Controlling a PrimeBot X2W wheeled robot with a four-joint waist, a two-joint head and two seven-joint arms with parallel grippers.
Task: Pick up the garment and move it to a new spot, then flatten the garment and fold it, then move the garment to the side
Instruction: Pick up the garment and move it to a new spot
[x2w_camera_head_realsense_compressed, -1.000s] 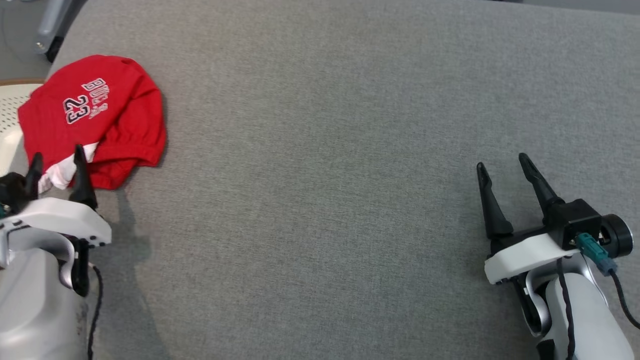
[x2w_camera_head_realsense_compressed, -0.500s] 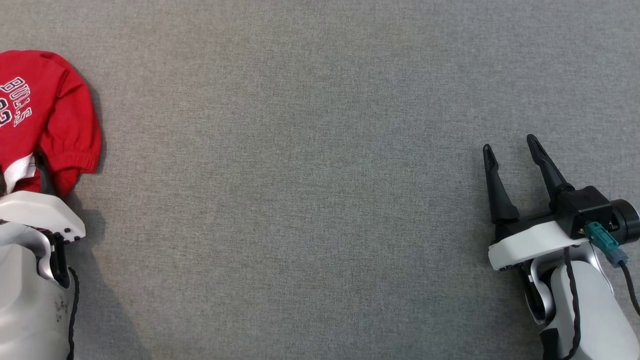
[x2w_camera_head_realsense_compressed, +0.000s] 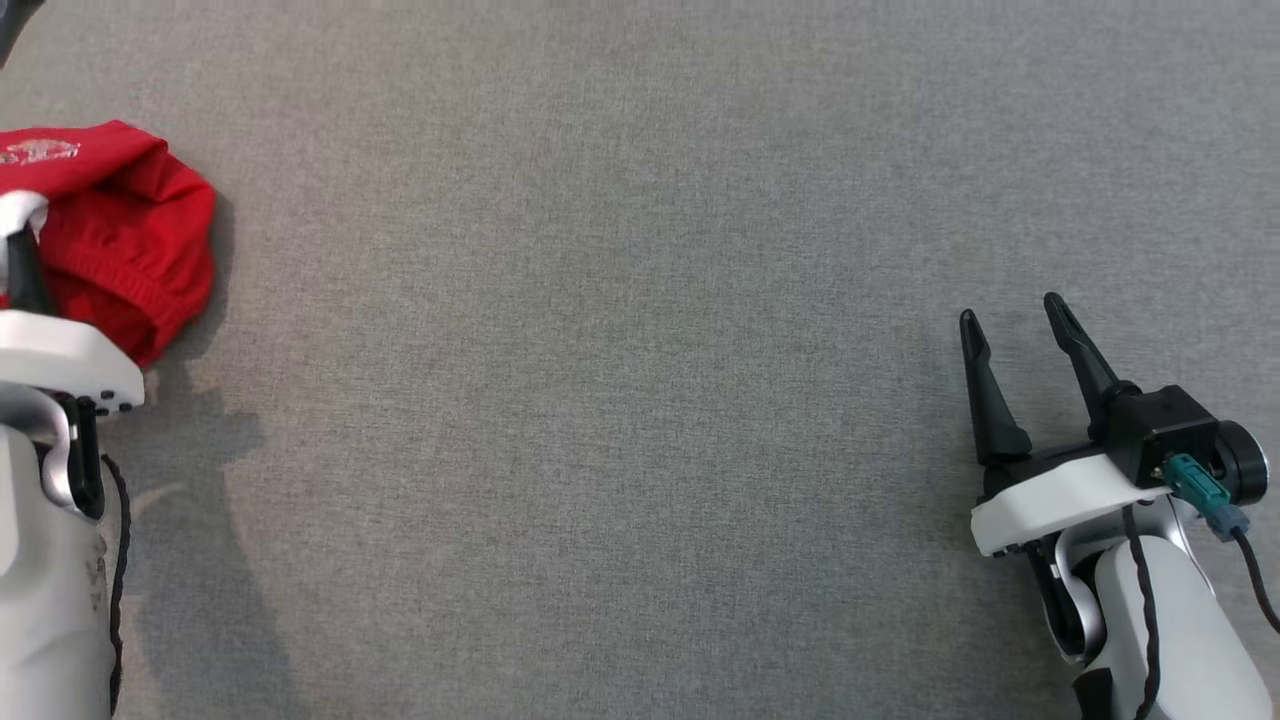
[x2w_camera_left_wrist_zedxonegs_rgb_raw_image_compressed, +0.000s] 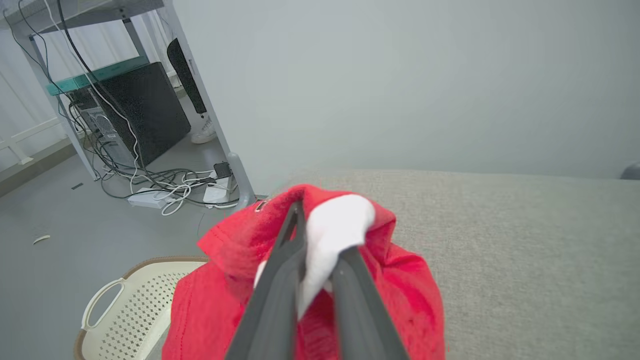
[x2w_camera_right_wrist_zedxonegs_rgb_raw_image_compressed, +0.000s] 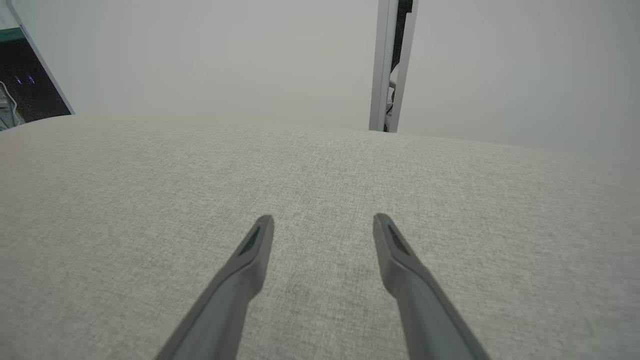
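Right here at my left claw (x2w_camera_left_wrist_zedxonegs_rgb_raw_image_compressed: 320, 235): the two dark fingers are drawn in tight on a white fold of the red garment (x2w_camera_left_wrist_zedxonegs_rgb_raw_image_compressed: 400, 290), with the white cloth (x2w_camera_left_wrist_zedxonegs_rgb_raw_image_compressed: 340, 225) bulging up between them. That's a pinch, and it looks a good deep bite. My right claw (x2w_camera_head_realsense_compressed: 1010, 310) is spread wide with nothing in it, hovering low over the grey fabric surface (x2w_camera_head_realsense_compressed: 600, 350), well apart from the action.

The garment is bunched in a heap at the far left edge of that surface, with red folds tumbling around my fingers. Whether it has cleared the surface yet, I can't tell.

So I judge this as step one, the pick-up, with the grasp made. Next comes a clean lift, then a carry rightward onto the open grey stretch in the middle, high enough that the trailing cloth doesn't drag or snag the edge.

Just past that edge sits a pale perforated basket (x2w_camera_left_wrist_zedxonegs_rgb_raw_image_compressed: 125, 295). Farther off there's a dark computer tower (x2w_camera_left_wrist_zedxonegs_rgb_raw_image_compressed: 135, 115) and tangled cables (x2w_camera_left_wrist_zedxonegs_rgb_raw_image_compressed: 165, 185) on the floor.
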